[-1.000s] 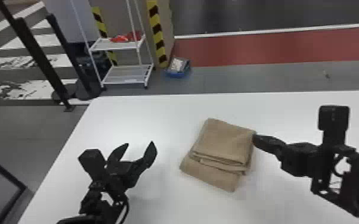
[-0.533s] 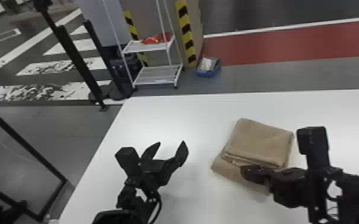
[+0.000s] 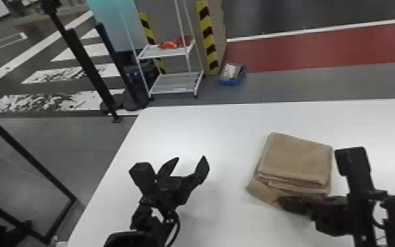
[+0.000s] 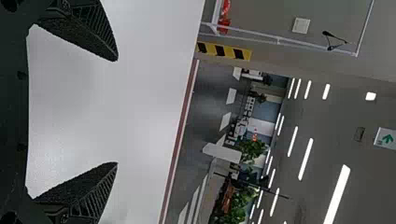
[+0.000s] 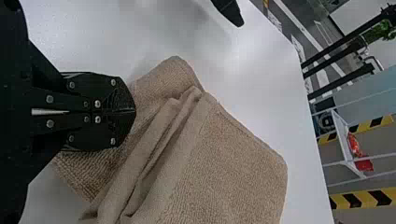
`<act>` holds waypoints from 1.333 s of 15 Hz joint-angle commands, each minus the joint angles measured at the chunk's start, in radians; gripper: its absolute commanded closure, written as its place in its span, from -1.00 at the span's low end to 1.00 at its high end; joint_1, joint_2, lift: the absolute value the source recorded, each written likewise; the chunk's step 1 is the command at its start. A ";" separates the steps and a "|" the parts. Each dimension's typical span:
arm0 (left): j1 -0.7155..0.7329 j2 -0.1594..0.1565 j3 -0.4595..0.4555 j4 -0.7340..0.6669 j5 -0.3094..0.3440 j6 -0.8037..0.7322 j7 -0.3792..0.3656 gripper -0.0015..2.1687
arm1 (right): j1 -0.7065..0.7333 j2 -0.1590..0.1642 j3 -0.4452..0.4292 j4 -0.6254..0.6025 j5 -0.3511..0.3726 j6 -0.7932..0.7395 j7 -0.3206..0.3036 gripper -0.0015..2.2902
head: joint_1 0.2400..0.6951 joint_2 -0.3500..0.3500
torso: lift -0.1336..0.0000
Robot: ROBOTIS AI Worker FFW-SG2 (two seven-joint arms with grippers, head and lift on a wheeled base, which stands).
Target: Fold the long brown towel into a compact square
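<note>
While the brown towel [image 3: 295, 161] sits folded on the white tabletop [image 3: 180, 131], the right end effector [image 3: 282, 201] is down at its near edge, over the lower layer that sticks out from under the folded stack. Fingers come in from the robot's right. Right wrist view: fingers shut, tips together, no cloth visible between them. Towel is beneath and just ahead of the tips, loose fold edges first, flat upper panel beyond. Can't tell if the tips are touching the cloth or just above it.

Left end effector [image 3: 190, 158] is off to the left of the towel, well apart, over the tabletop. Fingers spread wide, nothing held; left wrist view agrees, both fingers far apart.

Towel state: roughly square upper stack, a few plies visible on the side facing the robot. Lower layer isn't lined up with it, pokes out on the near side, most at the near-left corner. Stack lies a bit skewed to the tabletop edges.

Background: white wire rack [image 3: 174, 83] past the far edge, red item [image 3: 169, 44] on its upper shelf, blue bin [image 3: 231, 80] on the floor beside it.
</note>
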 commanded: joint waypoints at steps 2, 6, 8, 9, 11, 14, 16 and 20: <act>-0.001 0.000 0.000 0.000 0.000 0.000 0.000 -0.93 | 0.023 0.000 -0.056 -0.087 0.002 0.102 0.013 0.76 | 1.00 0.93 | -0.88; -0.004 0.000 -0.008 0.002 -0.005 0.000 0.000 -0.93 | 0.048 -0.005 -0.123 -0.150 -0.050 0.084 0.056 0.76 | 1.00 0.86 | -0.88; -0.005 0.000 -0.011 0.000 -0.005 0.000 0.001 -0.93 | 0.055 -0.005 -0.174 -0.196 -0.073 0.090 0.056 0.76 | 1.00 0.84 | -0.88; -0.005 0.002 -0.010 0.000 -0.005 0.000 0.001 -0.93 | 0.055 -0.003 -0.217 -0.208 -0.087 0.096 0.052 0.76 | 1.00 0.82 | -0.88; -0.005 0.003 -0.010 0.000 -0.003 0.000 0.001 -0.93 | 0.038 -0.003 -0.304 -0.211 -0.119 0.099 0.031 0.76 | 1.00 0.72 | -0.88; -0.007 0.003 -0.014 0.000 -0.003 0.000 0.001 -0.93 | -0.044 -0.005 -0.370 -0.150 -0.096 0.096 0.000 0.76 | 1.00 0.56 | -0.88; -0.007 0.003 -0.017 0.000 -0.005 0.000 0.001 -0.93 | -0.110 -0.003 -0.370 -0.033 -0.076 0.081 -0.017 0.76 | 1.00 0.43 | -0.88; -0.002 0.005 -0.011 0.000 -0.002 0.000 0.003 -0.93 | -0.199 0.001 -0.281 0.136 -0.024 0.007 -0.053 0.76 | 1.00 0.38 | -0.88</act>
